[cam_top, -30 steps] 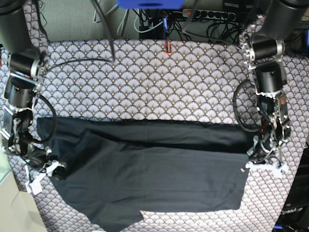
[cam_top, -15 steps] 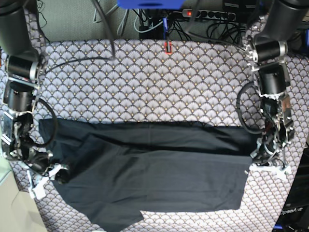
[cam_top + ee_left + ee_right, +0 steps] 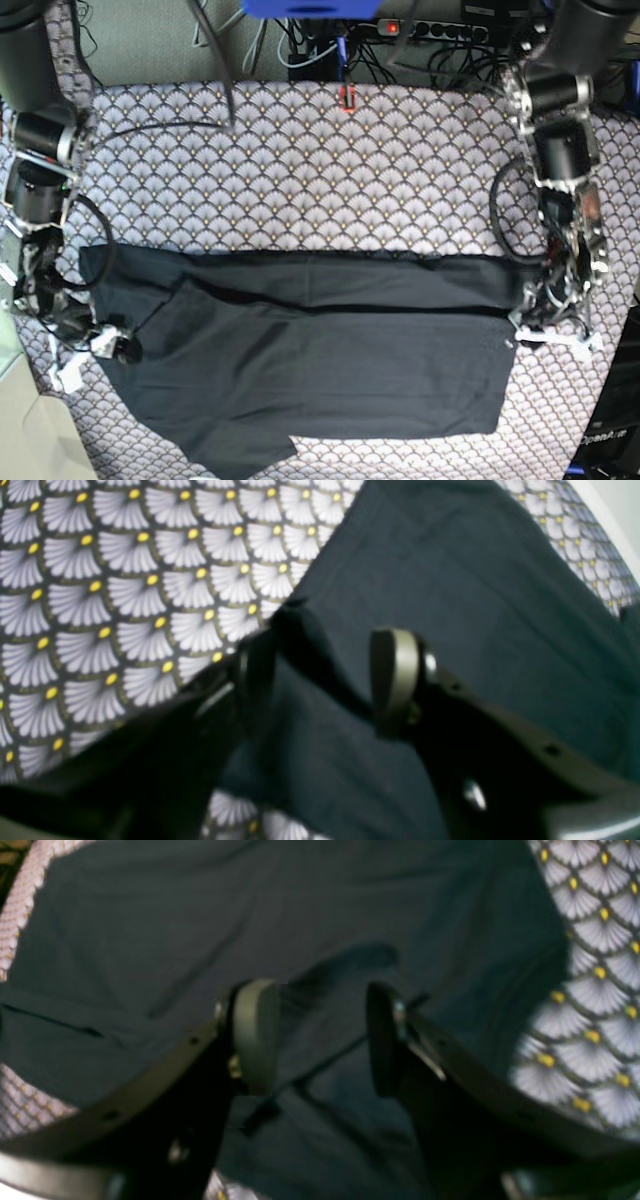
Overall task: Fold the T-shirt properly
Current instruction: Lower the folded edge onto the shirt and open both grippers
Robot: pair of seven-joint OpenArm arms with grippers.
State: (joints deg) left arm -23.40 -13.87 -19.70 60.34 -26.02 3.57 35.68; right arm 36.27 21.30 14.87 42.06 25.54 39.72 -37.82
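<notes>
I see the T-shirt (image 3: pixel 320 350) lying flat and partly folded on the near half of the patterned surface (image 3: pixel 300 160), my left end effector (image 3: pixel 325 680) parted over a raised edge of it, my right end effector (image 3: pixel 315 1035) parted above its cloth, gripping nothing.

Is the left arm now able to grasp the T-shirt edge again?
Probably yes: the left gripper stands open directly over the T-shirt edge, with nothing between them.
</notes>
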